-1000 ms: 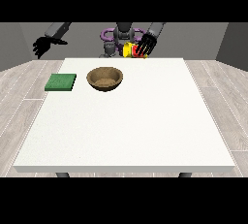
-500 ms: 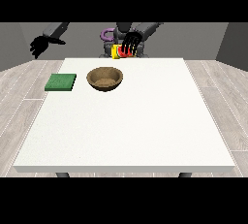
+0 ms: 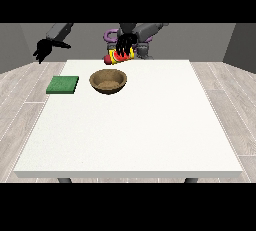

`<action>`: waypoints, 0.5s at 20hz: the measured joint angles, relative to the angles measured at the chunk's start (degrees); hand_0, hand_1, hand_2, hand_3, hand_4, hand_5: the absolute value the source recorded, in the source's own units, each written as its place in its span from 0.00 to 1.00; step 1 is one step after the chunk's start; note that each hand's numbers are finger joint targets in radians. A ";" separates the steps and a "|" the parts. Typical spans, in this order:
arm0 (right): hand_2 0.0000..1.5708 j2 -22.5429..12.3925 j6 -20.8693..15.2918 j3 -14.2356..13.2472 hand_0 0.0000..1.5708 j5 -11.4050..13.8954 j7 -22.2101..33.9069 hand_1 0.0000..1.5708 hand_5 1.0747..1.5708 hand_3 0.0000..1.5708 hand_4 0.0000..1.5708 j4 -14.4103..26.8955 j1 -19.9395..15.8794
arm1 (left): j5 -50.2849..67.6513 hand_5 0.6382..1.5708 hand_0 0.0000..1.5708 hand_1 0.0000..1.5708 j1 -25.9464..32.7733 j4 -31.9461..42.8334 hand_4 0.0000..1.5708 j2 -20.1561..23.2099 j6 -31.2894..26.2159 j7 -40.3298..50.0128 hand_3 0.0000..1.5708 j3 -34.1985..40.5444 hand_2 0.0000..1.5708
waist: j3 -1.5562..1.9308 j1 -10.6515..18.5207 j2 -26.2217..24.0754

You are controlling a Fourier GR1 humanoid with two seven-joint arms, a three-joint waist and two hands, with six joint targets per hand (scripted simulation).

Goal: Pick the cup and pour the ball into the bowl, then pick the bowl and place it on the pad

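Look first at the hand at the view's right (image 3: 126, 43): you can see its black fingers curled down around the cup (image 3: 120, 56), which it holds lifted above the far edge of the tabletop (image 3: 150, 125), just behind the bowl (image 3: 108, 81). The cup is yellow with red markings and lies tipped well over on its side, its length running roughly left to right, and a red rounded shape shows at its left end, toward the bowl; you cannot tell from here whether that is the ball or part of the cup. The cup hangs apart from the bowl, a little behind and to the right of the bowl's far rim, not over its middle. Now look at the hand at the view's left (image 3: 44, 51): it hangs in the air beyond the tabletop's far left corner, well apart from everything, its fingers spread and pointing downward, holding and touching nothing. The bowl is brown and wooden-looking, standing upright on the tabletop near the far edge, left of centre, and you can see into its hollow, which looks plain brown with nothing clearly lying in it. The pad (image 3: 63, 84) is a flat green square lying on the tabletop just to the left of the bowl, close beside it but not touching, with nothing on it
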 measured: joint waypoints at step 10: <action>0.00 0.07 1.05 0.35 0.00 -0.40 0.57 0.00 0.90 0.12 0.00 1.13 -2.16 | -7.03 0.83 0.45 0.45 -3.48 0.11 0.76 0.10 -11.96 -0.98 1.00 -7.37 1.00 | 0.02 -1.04 0.86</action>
